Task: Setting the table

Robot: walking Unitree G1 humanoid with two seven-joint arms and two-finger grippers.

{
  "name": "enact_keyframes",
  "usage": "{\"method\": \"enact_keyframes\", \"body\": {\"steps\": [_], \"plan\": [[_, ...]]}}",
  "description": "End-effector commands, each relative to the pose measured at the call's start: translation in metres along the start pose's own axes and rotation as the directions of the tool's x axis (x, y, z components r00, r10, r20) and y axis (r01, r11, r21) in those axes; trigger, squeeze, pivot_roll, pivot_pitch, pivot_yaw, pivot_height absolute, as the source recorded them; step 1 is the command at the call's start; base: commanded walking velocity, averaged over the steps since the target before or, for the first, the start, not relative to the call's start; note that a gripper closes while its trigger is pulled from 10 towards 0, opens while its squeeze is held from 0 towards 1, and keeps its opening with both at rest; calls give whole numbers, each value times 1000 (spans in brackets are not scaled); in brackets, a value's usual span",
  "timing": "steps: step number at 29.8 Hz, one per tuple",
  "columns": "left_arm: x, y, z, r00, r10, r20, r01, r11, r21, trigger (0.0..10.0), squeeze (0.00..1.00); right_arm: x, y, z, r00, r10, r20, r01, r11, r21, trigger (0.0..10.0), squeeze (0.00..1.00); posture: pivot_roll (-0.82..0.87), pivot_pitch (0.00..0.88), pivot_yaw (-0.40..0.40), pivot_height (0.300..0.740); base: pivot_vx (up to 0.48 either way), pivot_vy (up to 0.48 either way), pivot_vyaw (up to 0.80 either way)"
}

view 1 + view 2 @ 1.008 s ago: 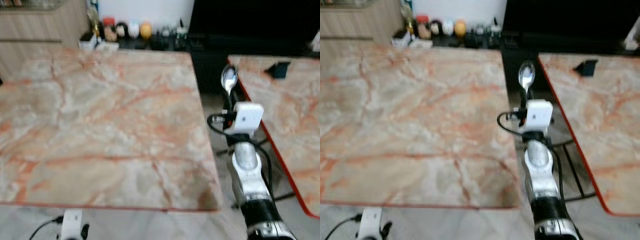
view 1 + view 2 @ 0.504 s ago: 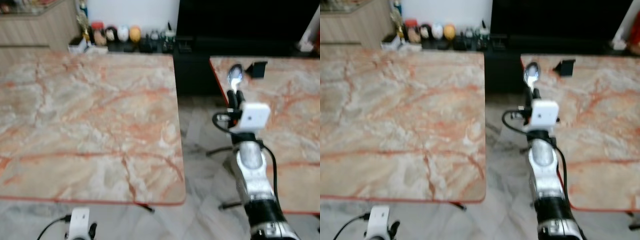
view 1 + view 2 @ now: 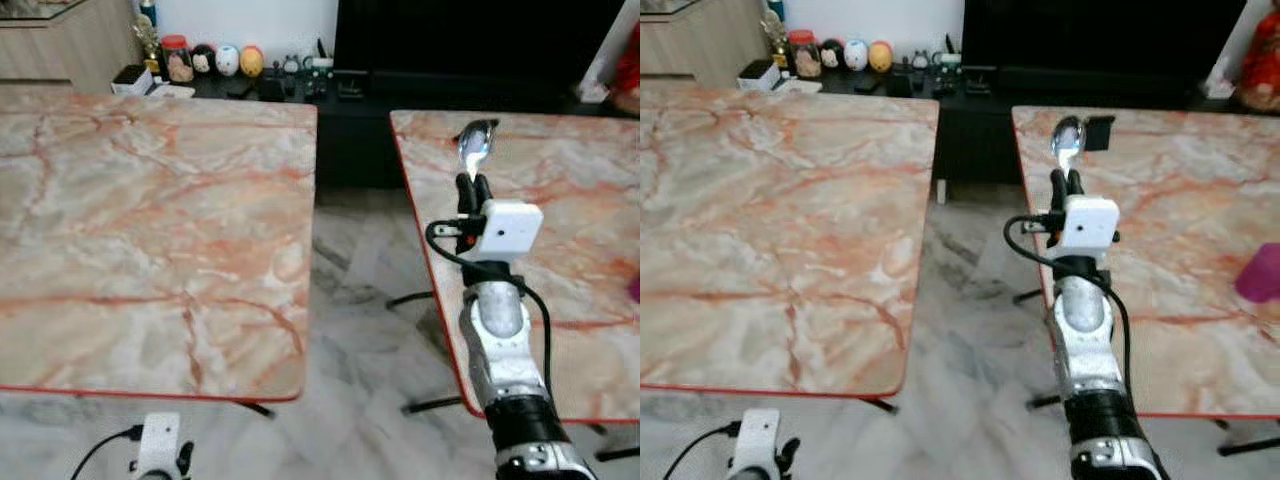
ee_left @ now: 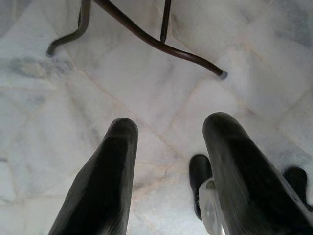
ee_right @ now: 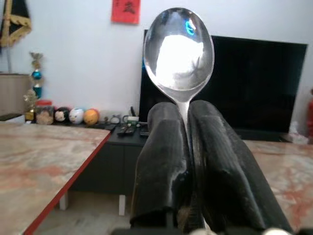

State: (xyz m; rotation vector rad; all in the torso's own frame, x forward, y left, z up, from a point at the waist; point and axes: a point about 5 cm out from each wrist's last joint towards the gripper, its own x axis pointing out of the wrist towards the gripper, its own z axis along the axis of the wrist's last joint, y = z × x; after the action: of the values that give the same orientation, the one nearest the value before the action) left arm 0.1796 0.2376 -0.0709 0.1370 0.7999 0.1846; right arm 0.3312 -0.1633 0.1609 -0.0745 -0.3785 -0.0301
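Observation:
My right gripper (image 3: 470,184) is shut on a silver spoon (image 3: 474,146), whose bowl points up and away from me. In the right wrist view the spoon (image 5: 178,46) stands upright between the two black fingers (image 5: 161,166). The arm is raised over the near left edge of the right-hand marble table (image 3: 570,170). A pink cup (image 3: 1262,272) stands on that table at the right. My left gripper (image 4: 168,161) hangs low over the floor, open, with nothing between its fingers.
A large marble table (image 3: 150,200) fills the left. A gap of grey tiled floor (image 3: 350,300) runs between the two tables. A dark TV unit (image 3: 350,90) with small ornaments and a black screen stand at the back. A small black object (image 3: 1100,132) lies on the right table.
The whole view has swung to the right: the left table slid leftward and the right table came further into view, with the pink cup appearing. The right gripper still holds the spoon upright.

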Motion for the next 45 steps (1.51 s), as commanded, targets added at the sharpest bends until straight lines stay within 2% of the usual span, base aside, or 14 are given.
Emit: {"method": "enact_keyframes", "body": {"steps": [1,11,45], "plan": [[0,-2,-1,1000,-12,-10,12,1000,4,10000,0,3,-6,6,999,-15,29,15,1000,-7,10000,0,-32,0,-21,740,0,-274,0],[0,-3,-1,1000,-21,-10,22,1000,8,10000,0,2,0,6,999,-14,29,14,1000,5,10000,0,-28,0,-21,740,0,-275,0],[0,-7,-1,1000,-21,-11,21,1000,0,10000,0,7,-5,10,999,-25,32,25,1000,-9,10000,0,-30,0,-27,740,0,-276,0]]}}
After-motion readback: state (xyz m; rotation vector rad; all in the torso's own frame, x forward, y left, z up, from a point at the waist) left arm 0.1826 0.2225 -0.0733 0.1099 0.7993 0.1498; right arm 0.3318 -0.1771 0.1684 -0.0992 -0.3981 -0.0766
